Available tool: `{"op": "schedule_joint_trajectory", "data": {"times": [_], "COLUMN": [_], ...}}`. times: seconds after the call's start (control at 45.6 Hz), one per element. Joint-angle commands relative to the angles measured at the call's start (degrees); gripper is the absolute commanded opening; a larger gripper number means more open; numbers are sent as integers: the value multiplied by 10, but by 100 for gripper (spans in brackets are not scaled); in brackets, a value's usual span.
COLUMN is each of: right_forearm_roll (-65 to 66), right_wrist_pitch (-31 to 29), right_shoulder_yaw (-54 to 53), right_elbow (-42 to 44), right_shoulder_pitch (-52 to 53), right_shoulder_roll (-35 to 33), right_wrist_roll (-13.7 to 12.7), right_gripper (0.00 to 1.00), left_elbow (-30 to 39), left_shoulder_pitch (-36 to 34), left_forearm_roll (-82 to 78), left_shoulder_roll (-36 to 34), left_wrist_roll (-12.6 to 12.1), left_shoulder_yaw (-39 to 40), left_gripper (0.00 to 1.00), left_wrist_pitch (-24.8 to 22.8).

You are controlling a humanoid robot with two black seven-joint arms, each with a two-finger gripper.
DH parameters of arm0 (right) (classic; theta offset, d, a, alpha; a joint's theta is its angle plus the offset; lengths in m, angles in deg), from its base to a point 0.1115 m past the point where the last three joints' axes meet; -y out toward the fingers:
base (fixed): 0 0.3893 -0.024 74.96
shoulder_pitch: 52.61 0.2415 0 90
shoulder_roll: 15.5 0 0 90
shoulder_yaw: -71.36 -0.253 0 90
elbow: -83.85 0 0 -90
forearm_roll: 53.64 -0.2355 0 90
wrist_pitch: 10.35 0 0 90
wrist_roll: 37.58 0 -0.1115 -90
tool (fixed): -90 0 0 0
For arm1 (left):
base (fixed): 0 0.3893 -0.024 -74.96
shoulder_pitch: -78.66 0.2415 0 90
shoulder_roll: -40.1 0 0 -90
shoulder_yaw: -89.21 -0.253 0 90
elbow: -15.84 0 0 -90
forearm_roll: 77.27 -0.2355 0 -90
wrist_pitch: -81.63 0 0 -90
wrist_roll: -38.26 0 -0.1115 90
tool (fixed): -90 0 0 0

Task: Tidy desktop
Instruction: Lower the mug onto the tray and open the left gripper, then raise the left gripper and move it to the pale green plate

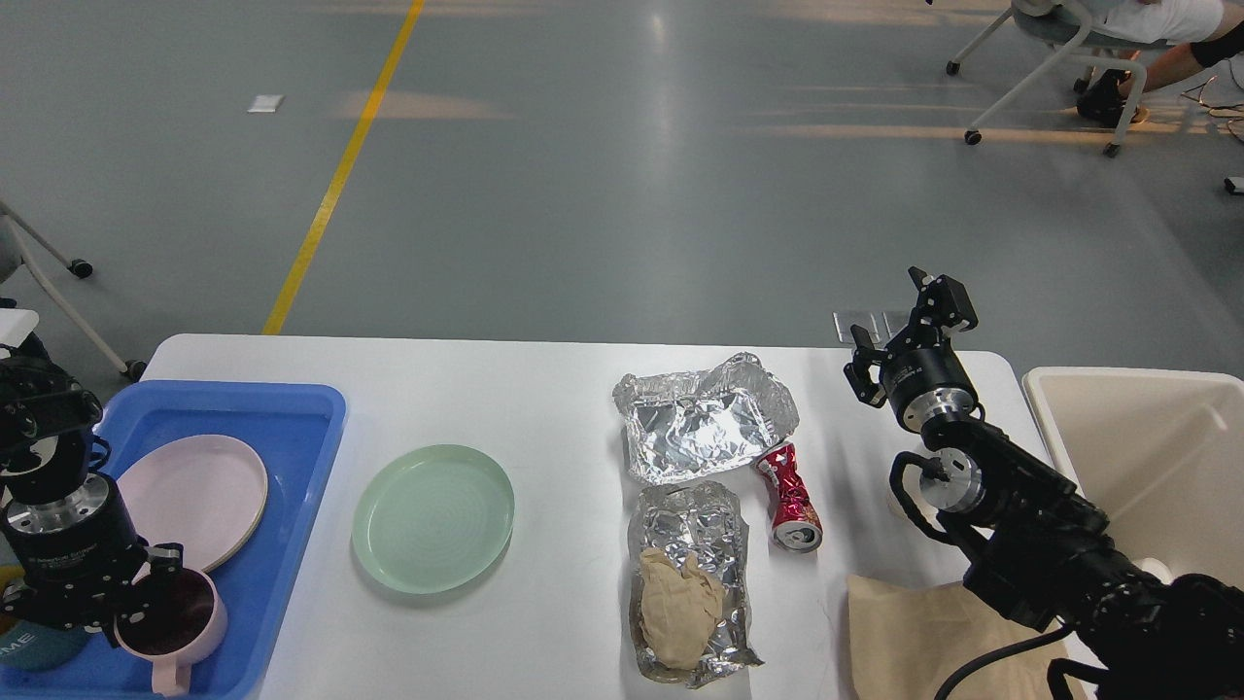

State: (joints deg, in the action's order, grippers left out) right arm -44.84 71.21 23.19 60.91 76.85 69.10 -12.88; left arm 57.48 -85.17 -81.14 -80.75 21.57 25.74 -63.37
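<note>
The white desktop spans the view. On it lie a green plate, an open foil tray, a second foil tray holding a crumpled beige wad, a crushed red can and a brown paper bag. My right gripper is open and empty above the far right edge, beyond the can. My left gripper points down at the rim of a pink mug in the blue tray. Its fingers are dark and I cannot tell their grip.
A pink plate lies in the blue tray beside the mug. A beige bin stands off the desktop's right end. A wheeled chair and a seated person are on the floor at the far right.
</note>
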Motion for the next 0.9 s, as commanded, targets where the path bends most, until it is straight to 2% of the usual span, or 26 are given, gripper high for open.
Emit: {"op": "schedule_joint_trajectory", "data": {"times": [0.0,0.263,0.351,0.483,0.636,0.768,0.877], "right_forearm_roll": [0,-1,0,0,0,0,0], "right_wrist_pitch": [0,0,0,0,0,0,0], "right_shoulder_yaw": [0,0,0,0,0,0,0], "right_elbow": [0,0,0,0,0,0,0], "right_shoulder_pitch": [0,0,0,0,0,0,0], "right_shoulder_roll": [0,0,0,0,0,0,0], "right_wrist_roll": [0,0,0,0,0,0,0], "right_gripper": [100,100,100,100,100,100,100], "left_elbow": [-2,-3,-3,-2,2,3,5], "left_shoulder_pitch": [6,6,2,-13,-74,-119,-139], "left_forearm_roll": [2,4,4,4,11,21,22], "left_shoulder_roll": [1,0,1,4,12,39,70], "left_wrist_roll": [1,1,2,2,6,24,50], "left_shoulder_yaw": [8,5,-2,-9,-76,-125,-140], "left_gripper": [43,83,89,91,92,92,93], "left_wrist_pitch": [0,0,0,0,0,0,0]}}
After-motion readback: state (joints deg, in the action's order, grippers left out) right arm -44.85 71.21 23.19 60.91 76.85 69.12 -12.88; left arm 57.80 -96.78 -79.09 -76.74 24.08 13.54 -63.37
